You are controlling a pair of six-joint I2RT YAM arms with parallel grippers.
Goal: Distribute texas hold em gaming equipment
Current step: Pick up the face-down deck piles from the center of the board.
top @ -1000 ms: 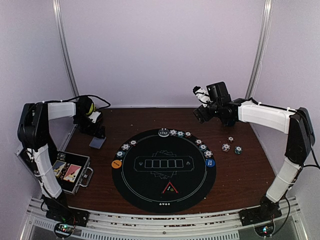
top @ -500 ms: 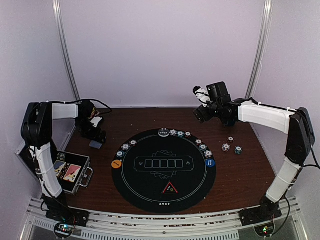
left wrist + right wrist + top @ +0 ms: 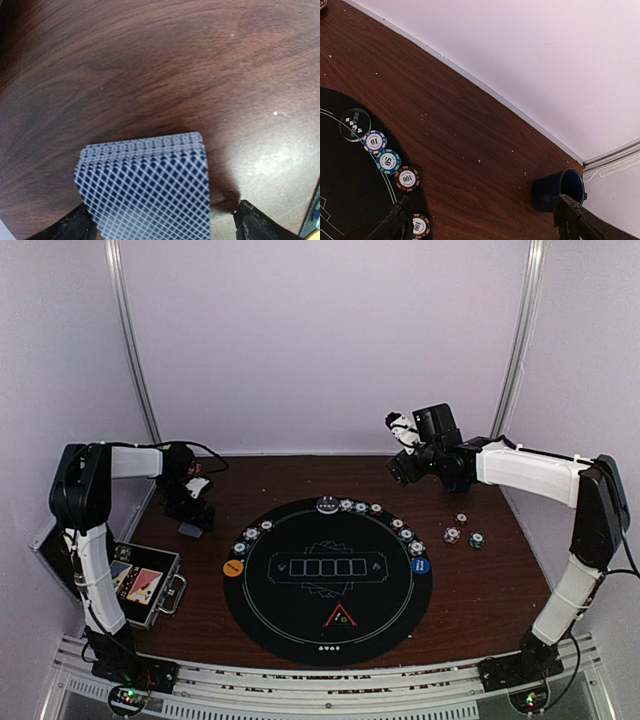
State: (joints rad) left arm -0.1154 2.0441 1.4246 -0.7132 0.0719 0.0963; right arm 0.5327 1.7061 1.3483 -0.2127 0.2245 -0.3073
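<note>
A deck of blue-backed playing cards [image 3: 145,195] lies on the brown table, seen at the far left [image 3: 190,529] in the top view. My left gripper [image 3: 162,222] stands open astride the deck, one finger on each side, with a gap on the right. Poker chips [image 3: 360,508] line the far rim of the round black mat [image 3: 330,635]. An orange button [image 3: 233,567], a blue button [image 3: 420,566] and a red triangle marker [image 3: 340,617] rest on the mat. My right gripper [image 3: 482,222] hangs open and empty above the back right, also visible from above [image 3: 403,448].
Three loose chips [image 3: 462,533] lie on the wood right of the mat. A dark blue mug [image 3: 555,189] lies near the back wall. An open metal case [image 3: 140,580] with cards sits at the near left. A clear dealer disc [image 3: 355,124] rests at the mat's far edge.
My left gripper has come down and forward over the deck, which now shows less in the top view. The right arm has not moved.
</note>
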